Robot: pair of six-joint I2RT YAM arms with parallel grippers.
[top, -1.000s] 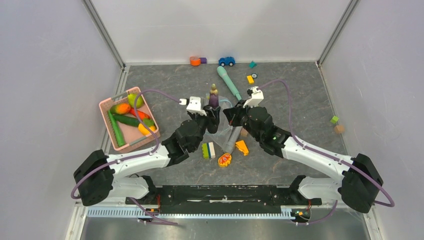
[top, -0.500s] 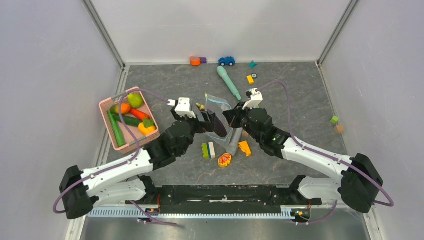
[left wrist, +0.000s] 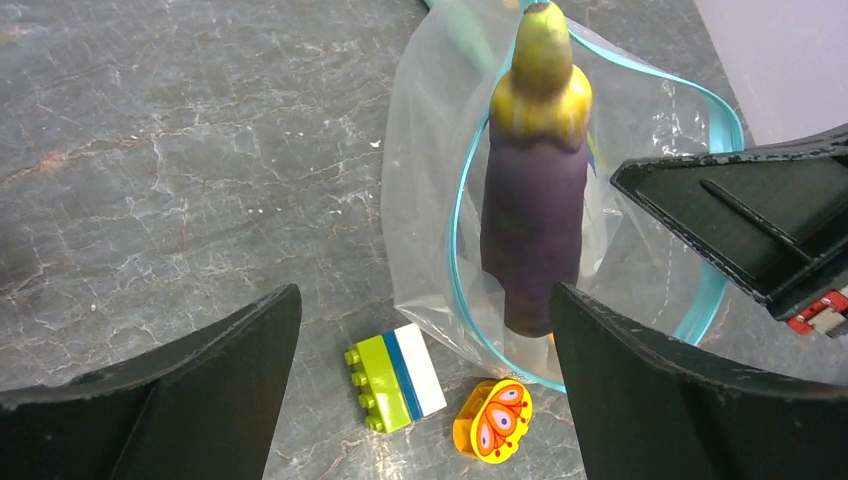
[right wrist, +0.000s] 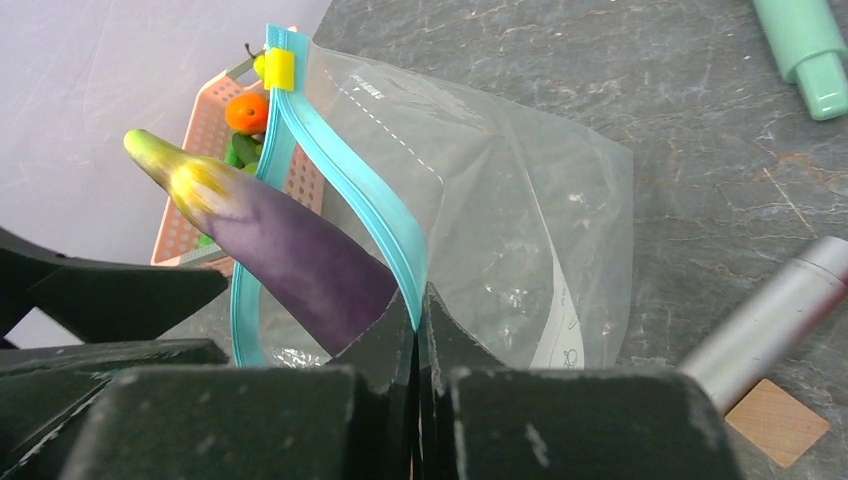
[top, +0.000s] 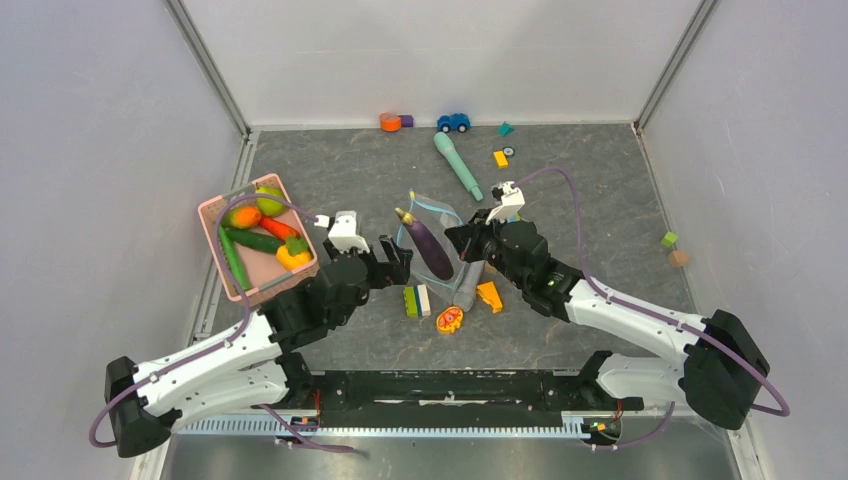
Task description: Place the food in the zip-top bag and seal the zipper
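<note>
The clear zip-top bag (top: 440,215) hangs over mid-table with its mouth held open. My right gripper (top: 462,243) is shut on its teal zipper (right wrist: 345,190) rim. A purple eggplant (top: 428,247) with a yellow-green tip sticks out of the bag's mouth; it also shows in the left wrist view (left wrist: 533,210) and the right wrist view (right wrist: 275,245). My left gripper (top: 397,262) is open and empty, just left of the bag. More toy food (top: 262,228) lies in the pink basket (top: 215,215) at the left.
A green-blue-white block stack (top: 417,300), an orange oval toy (top: 449,319), a yellow block (top: 489,296) and a grey cylinder (top: 468,285) lie near the bag. A teal stick (top: 457,165), toy car (top: 453,122) and small blocks sit at the back.
My left gripper let go of the eggplant, leaving it in the bag's mouth, and drew back leftward and toward the near edge. The right gripper kept holding the zipper rim.
</note>
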